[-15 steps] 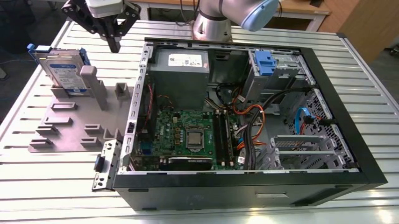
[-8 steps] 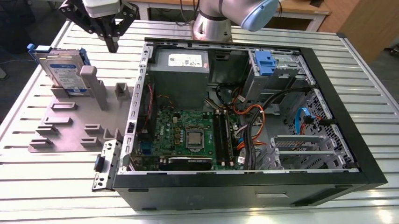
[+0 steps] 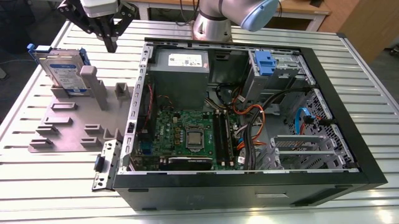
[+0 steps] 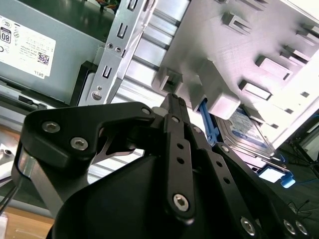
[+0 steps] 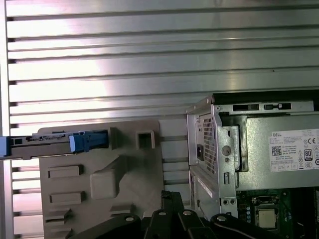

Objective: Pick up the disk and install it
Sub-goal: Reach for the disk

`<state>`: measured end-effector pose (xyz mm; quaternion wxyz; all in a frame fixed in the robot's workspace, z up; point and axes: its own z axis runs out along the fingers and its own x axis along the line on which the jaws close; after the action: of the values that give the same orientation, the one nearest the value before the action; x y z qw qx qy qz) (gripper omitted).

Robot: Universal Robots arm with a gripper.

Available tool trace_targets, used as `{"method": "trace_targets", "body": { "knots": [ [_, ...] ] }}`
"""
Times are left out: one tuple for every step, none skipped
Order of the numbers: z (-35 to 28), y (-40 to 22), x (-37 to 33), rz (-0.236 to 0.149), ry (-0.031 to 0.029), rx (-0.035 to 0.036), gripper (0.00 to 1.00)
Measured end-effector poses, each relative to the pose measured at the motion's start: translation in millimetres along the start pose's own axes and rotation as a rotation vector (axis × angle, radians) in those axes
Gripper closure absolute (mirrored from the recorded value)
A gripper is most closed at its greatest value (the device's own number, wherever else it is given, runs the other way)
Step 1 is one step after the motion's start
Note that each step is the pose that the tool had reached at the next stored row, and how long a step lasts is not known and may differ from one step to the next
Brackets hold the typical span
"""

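While a grey holder (image 3: pixel 70 122) half-hides the upright disk (image 3: pixel 65 71), the fingers (image 3: pixel 112 41) hang nearby, closed; empty.

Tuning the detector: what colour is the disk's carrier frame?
Blue, clearest on the disk in the exterior view.

The blue-framed silver disk (image 3: pixel 62 72) stands on edge in the grey plastic holder plate (image 3: pixel 68 126), which lies on the slatted metal desk (image 3: pixel 37 186) beside the open black computer case (image 3: pixel 237 192), at the exterior view's left of it.
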<state>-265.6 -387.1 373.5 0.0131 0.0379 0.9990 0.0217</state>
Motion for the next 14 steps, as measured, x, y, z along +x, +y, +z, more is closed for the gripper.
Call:
{"method": "trace_targets", "body": {
  "knots": [
    [0.0,0.0,0.2,0.000,0.0000,0.0000,0.89],
    [0.0,0.0,0.4,0.000,0.0000,0.0000,0.89],
    [0.0,0.0,0.6,0.000,0.0000,0.0000,0.89],
    [0.0,0.0,0.8,0.000,0.0001,0.0000,0.89],
    [0.1,-0.3,4.3,0.000,0.0000,0.0000,0.89],
    [0.4,-0.5,6.8,0.000,0.0000,-0.0001,0.89],
    [0.4,-0.5,6.8,0.000,0.0000,0.0000,0.89],
    [0.4,-0.5,6.8,0.000,0.0000,0.0000,0.89],
    [0.4,-0.5,6.8,0.000,0.0000,-0.0001,0.89],
    [0.4,-0.5,6.9,0.000,0.0000,0.0000,0.89],
    [0.4,-0.6,6.9,0.000,0.0000,0.0000,0.89],
    [0.4,-0.5,6.9,0.000,0.0000,0.0000,0.89],
    [0.4,-0.5,6.9,0.000,0.0000,-0.0001,0.89],
    [0.4,-0.5,6.9,0.000,0.0000,0.0000,0.89]
  ]
}}
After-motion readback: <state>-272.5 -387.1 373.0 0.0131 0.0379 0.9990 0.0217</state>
